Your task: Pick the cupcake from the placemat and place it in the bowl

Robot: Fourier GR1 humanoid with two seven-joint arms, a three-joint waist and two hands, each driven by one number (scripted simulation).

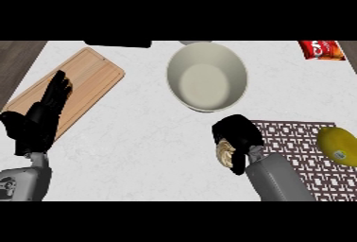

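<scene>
One head view looks steeply down at the counter [140, 142]

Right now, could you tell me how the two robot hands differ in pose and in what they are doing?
The left robot hand is open with straight fingers and holds nothing; the right robot hand is curled round the cupcake. The left shows over the wooden cutting board; the right shows at the placemat's left edge, below the bowl. Both are black on grey forearms.

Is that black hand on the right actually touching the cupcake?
Touching: the head view shows the right hand curled round the cupcake, fingers against it.
</scene>
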